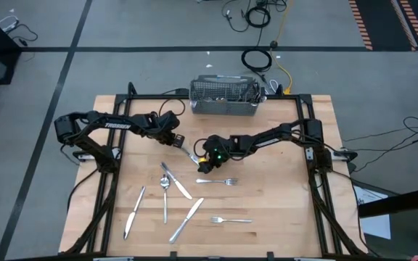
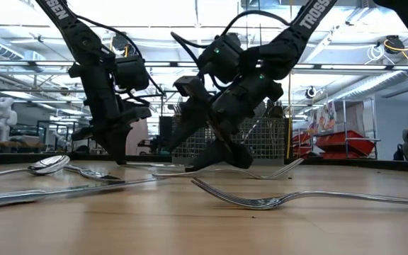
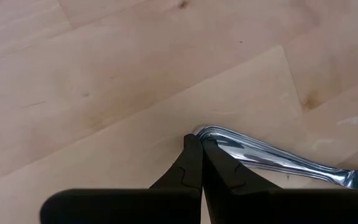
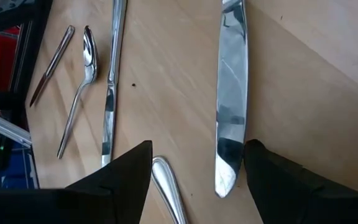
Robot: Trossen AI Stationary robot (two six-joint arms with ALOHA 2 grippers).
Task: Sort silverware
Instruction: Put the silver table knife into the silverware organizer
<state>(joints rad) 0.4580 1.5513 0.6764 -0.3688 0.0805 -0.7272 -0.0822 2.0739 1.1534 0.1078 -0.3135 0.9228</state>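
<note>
Silverware lies loose on the wooden table; a knife between the right gripper's wide-apart fingers runs lengthwise straight ahead, rounded end nearest, w/ a rounded handle tip beside it, near the other finger. Left gripper is pinched together, tips touching the end of a utensil handle that slants off to one side. Spoon and another knife lie beyond the right gripper, roughly parallel.
</note>
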